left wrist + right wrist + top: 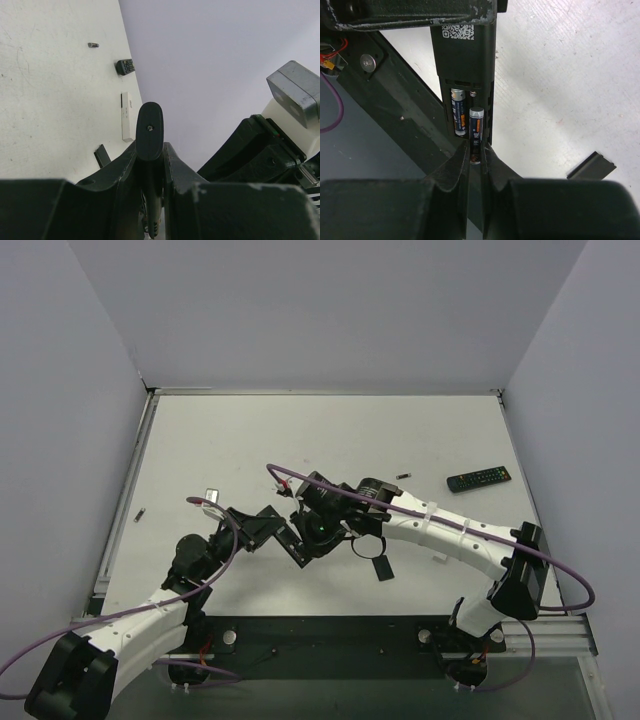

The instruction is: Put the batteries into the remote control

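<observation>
**Black remote open, second battery half home**

Black plastic fills my right wrist view. The remote (465, 60) lies straight ahead of the right claw (477, 152) with its battery bay facing me. One battery (458, 112) sits in the slot ahead and left of the fingertips. The right claw is pinched narrow on the tail of a second battery (476, 122), which points into the slot dead ahead.

I judge we are mid-insertion of that second cell. There is a gap between its far end and the spring contact, so it does not look seated. The next move calls for a small push forward against the spring, then pressing the near end down before letting go.

The left claw (150, 150) is clamped tight on the remote's thin edge and is what steadies it. The loose cover (592, 166) lies on the table, off to the right of the right claw.

I cannot read the polarity marks in the bay. The claw's own fingers hide the held cell's near end, and the overhead view buries part of the handover under both wrists.
</observation>
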Motion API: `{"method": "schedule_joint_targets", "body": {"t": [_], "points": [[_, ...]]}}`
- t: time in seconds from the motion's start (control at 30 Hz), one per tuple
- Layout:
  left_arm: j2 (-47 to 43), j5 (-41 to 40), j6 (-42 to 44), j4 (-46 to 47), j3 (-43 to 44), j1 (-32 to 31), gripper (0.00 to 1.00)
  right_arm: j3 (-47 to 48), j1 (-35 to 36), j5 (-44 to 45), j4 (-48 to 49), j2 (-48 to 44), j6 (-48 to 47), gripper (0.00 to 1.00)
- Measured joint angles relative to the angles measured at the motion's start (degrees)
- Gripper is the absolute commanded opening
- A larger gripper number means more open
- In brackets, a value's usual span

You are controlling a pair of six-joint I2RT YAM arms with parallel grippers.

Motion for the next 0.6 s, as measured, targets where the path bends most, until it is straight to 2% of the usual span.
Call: {"method": "schedule_joint_targets", "body": {"t": [0.47,0.6], "points": [[-0.7,0.0,-1.2,0.4,0.0,0.0,0.0,0.8,0.8,-0.7,-0.2,1.2,0.9,0.0],[-0.8,0.0,-1.2,0.4,0.0,0.0,0.0,1.0,0.8,-0.3,-0.3,1.2,1.4,0.08]]}}
